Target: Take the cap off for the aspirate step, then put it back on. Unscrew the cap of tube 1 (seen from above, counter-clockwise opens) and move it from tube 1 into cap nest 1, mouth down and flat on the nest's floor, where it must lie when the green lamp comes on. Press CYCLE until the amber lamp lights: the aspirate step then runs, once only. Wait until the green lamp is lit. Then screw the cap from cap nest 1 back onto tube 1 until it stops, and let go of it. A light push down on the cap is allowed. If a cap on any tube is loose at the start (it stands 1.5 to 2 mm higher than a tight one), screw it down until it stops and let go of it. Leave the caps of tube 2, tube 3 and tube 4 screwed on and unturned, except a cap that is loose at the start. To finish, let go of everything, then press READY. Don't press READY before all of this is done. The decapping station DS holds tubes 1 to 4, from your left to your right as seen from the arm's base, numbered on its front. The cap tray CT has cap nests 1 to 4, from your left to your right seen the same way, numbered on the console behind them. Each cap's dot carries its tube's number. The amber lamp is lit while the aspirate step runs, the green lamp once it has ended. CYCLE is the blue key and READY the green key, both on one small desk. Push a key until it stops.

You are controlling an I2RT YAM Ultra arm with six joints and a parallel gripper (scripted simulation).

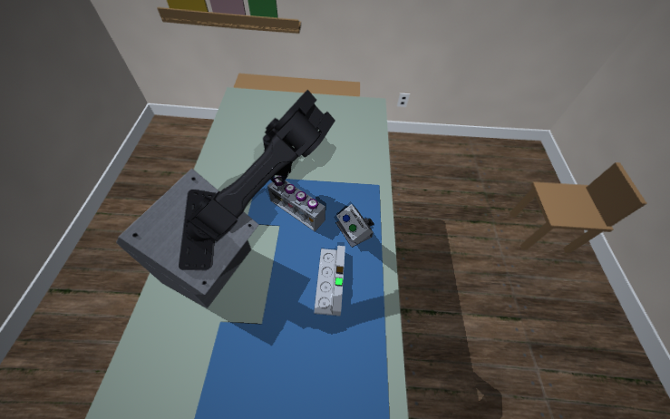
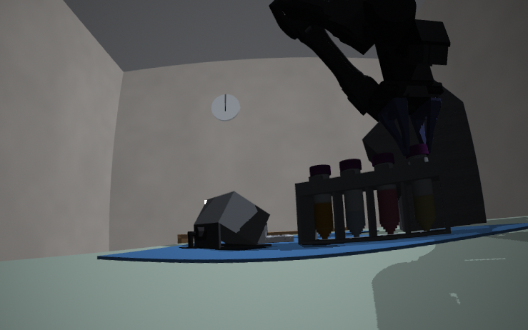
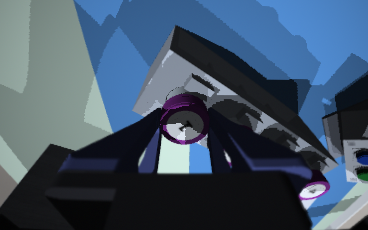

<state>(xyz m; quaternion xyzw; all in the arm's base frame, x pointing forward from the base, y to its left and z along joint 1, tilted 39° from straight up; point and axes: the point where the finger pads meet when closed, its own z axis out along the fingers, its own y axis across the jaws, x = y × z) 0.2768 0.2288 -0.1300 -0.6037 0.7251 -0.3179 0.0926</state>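
the pincer [image 3: 184, 131] is clenched on the purple cap [image 3: 184, 119], which sits on tube 1 [image 2: 424, 198] at the end of the rack [image 2: 303, 213] on the worktop [image 1: 305, 135]. the green lamp [image 1: 338, 281] glows.

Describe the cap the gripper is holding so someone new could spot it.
On the blue mat stands a grey rack of four purple-capped tubes. The cap sits on the end tube nearest the arm's base, farthest from the key desk. It alone is pinched by the gripper.
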